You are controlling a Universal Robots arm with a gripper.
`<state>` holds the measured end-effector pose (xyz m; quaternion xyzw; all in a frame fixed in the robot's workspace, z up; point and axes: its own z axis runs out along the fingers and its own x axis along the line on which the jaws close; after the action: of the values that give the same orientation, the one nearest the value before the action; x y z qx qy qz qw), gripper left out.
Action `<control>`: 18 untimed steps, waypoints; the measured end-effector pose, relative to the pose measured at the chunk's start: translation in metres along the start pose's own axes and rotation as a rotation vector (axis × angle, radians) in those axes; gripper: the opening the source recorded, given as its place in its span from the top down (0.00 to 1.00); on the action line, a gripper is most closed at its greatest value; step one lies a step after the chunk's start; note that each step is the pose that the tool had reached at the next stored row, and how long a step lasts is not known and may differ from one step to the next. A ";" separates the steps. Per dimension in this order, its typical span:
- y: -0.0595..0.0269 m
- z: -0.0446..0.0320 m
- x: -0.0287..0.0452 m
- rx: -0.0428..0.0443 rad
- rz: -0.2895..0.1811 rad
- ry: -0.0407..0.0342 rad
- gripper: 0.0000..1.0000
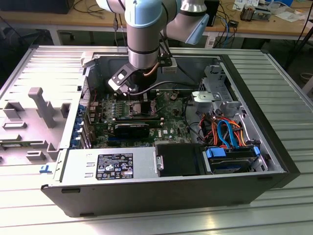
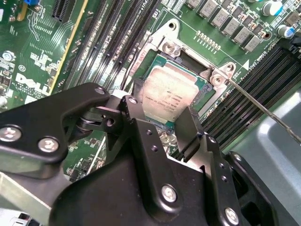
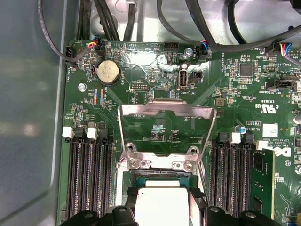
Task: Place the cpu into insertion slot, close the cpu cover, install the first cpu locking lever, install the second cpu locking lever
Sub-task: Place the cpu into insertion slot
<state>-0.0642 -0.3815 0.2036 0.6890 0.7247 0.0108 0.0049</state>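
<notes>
The gripper [image 2: 162, 117] pinches the cpu [image 2: 165, 94] between its fingers [image 2: 137, 113] by two opposite edges, directly at the insertion slot [image 2: 201, 90]. The cpu cover [image 3: 165, 108] stands raised open beside the slot.

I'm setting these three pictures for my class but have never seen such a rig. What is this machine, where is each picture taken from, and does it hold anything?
It is a pale blue and grey robot arm reaching into an open black and silver computer case lying on its side. The exterior view looks on from off the arm; both wrist views ride on the arm and look down at the green circuit board. Its black gripper appears to clamp a small square silver-grey chip over the dark square socket. The thin silver frame cover stands open.
</notes>
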 end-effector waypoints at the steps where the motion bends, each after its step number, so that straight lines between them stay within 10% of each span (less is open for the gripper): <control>1: 0.0000 0.0000 0.0000 -0.0001 0.000 0.0001 0.49; 10: 0.0000 -0.0001 0.0001 -0.0004 0.004 0.0016 0.49; 18: 0.0001 -0.0022 -0.0010 -0.0019 0.028 0.0261 0.49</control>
<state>-0.0641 -0.3825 0.2058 0.6987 0.7151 0.0206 -0.0040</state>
